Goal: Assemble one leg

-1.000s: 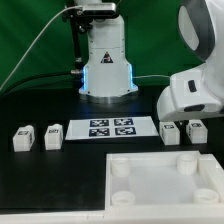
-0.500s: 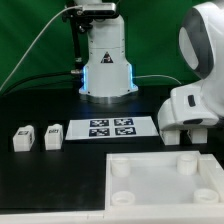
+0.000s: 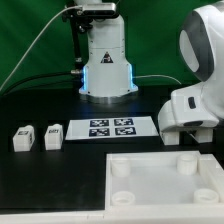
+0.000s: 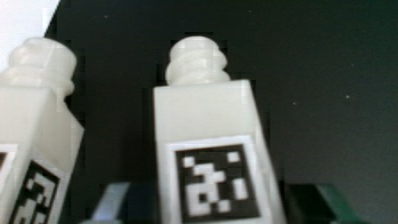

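Note:
In the wrist view a leg (image 4: 210, 120), a white block with a threaded tip and a black-and-white tag, lies between my fingers. My gripper (image 4: 217, 203) is open, one finger (image 4: 121, 200) on each side of it with small gaps. A second leg (image 4: 32, 120) lies beside it. In the exterior view the arm's white housing (image 3: 190, 108) hides the gripper and part of both these legs. Two more legs (image 3: 21, 139) (image 3: 53, 136) stand at the exterior view's left.
The marker board (image 3: 112, 127) lies in the middle of the black table. The large white square piece with round corner sockets (image 3: 150, 185) lies at the front. The robot base (image 3: 106, 65) stands behind.
The arm has come down over the two legs at the exterior view's right, which showed a second ago and are now partly hidden. Little has moved in the last half second.

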### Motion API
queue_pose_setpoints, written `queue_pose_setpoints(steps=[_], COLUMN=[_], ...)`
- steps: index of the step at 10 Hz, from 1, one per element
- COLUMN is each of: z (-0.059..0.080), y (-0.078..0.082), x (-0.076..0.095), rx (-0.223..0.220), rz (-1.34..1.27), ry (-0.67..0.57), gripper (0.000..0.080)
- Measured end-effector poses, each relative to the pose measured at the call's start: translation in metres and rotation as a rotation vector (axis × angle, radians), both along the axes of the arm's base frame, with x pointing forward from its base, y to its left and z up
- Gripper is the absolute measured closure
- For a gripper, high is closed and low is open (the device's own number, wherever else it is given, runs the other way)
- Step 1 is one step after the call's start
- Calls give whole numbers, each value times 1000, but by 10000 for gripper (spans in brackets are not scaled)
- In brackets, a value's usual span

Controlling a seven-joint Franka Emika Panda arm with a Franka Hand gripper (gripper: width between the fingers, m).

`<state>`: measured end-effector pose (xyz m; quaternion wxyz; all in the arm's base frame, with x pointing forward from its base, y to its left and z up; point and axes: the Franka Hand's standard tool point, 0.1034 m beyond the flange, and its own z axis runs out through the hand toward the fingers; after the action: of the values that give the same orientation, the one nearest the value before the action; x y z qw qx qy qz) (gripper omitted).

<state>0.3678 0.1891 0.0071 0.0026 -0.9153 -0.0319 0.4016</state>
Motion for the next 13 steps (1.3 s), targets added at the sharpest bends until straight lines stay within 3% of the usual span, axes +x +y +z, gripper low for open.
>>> queue_pose_setpoints(steps=[8,9,11,13], z=[0,13,66,116], y=[-1,-8,-32,-53], x=[1,15,51,97], rx=[3,23,93,146], rz=[4,38,94,103], ry=[-3,-37,-80,-316], gripper=[509,509,509,508])
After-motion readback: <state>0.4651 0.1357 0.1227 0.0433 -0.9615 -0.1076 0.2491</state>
